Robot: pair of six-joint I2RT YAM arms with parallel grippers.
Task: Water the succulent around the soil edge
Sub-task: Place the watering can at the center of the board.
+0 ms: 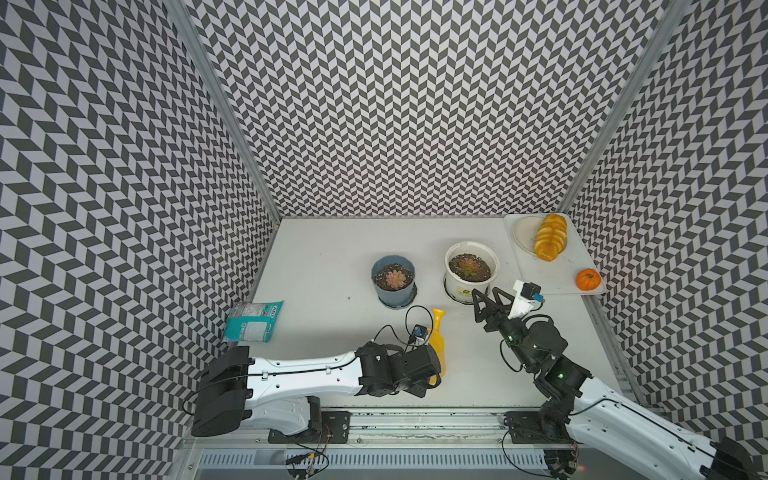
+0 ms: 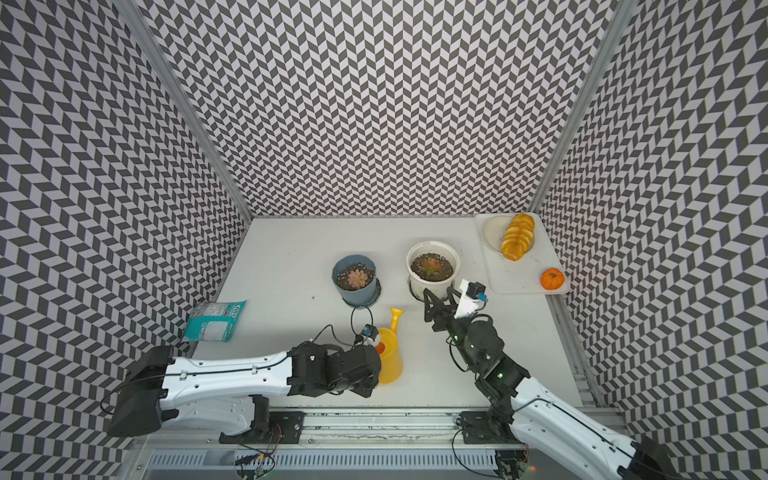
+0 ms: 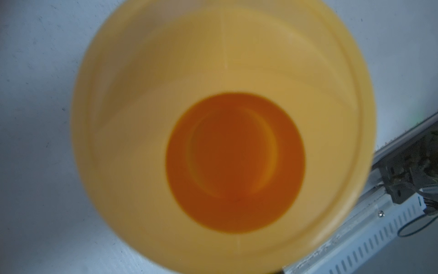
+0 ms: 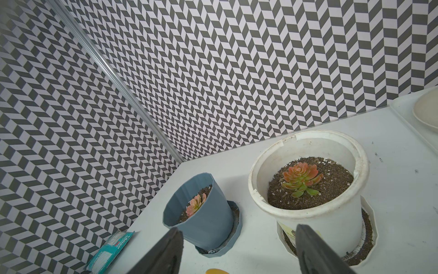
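Observation:
The succulent [image 1: 393, 278] [image 2: 356, 277], a pale pink rosette, sits in a blue-grey pot [image 1: 395, 298] [image 4: 208, 225] on a saucer mid-table. The soil edge [image 1: 405, 271] [image 4: 205, 189] rings it, dark with pale specks. A yellow watering can [image 1: 438, 340] [image 2: 390, 361] stands upright in front of the pot, spout toward it. The left gripper is over the can's handle side, its fingers hidden by the wrist. The left wrist view looks straight down into the can [image 3: 132, 142]. My right gripper [image 1: 485, 293] [image 4: 238, 237] hangs open and empty, right of the can, near the white pot.
A white pot [image 1: 465, 286] with a red-green rosette stands right of the blue-grey one. A white tray [image 1: 557, 274] at the back right holds a plate, a bread loaf [image 1: 550, 237] and a small pumpkin [image 1: 588, 279]. A teal packet [image 1: 254, 321] lies by the left wall.

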